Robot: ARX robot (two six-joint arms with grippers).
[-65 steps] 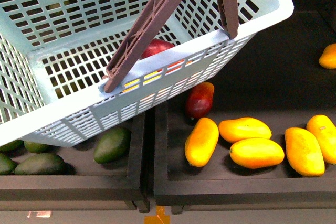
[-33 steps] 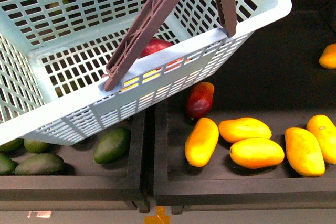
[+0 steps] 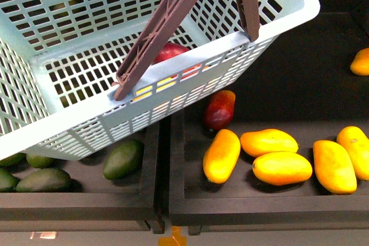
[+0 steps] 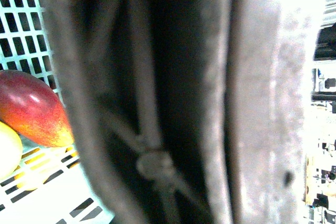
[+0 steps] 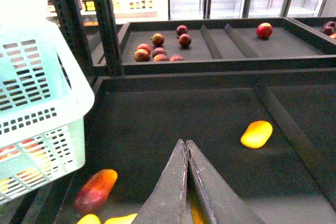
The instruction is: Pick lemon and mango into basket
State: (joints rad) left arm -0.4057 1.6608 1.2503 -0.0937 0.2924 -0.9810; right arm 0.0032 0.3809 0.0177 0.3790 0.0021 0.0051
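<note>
The aqua basket (image 3: 173, 93) hangs tilted over the trays at the upper left, its brown handles (image 3: 167, 24) rising out of the top of the picture. My left gripper is shut on the basket; in the left wrist view the blurred handle (image 4: 157, 103) fills the picture and hides the fingers. A red mango (image 4: 31, 108) lies inside, with a yellow fruit (image 4: 6, 150) beside it; I cannot tell whether that is the lemon. Several yellow mangoes (image 3: 268, 141) lie in the right tray. My right gripper (image 5: 186, 141) is shut and empty above that tray, near one yellow mango (image 5: 256, 134).
A red mango (image 3: 219, 109) lies just below the basket's rim. Green fruits (image 3: 123, 158) fill the left tray, past a raised divider (image 3: 164, 171). A rear shelf holds round red fruits (image 5: 163, 45), beside dark rack posts (image 5: 105, 19).
The basket has risen a little and shifted slightly left. The fruits in the trays have not moved.
</note>
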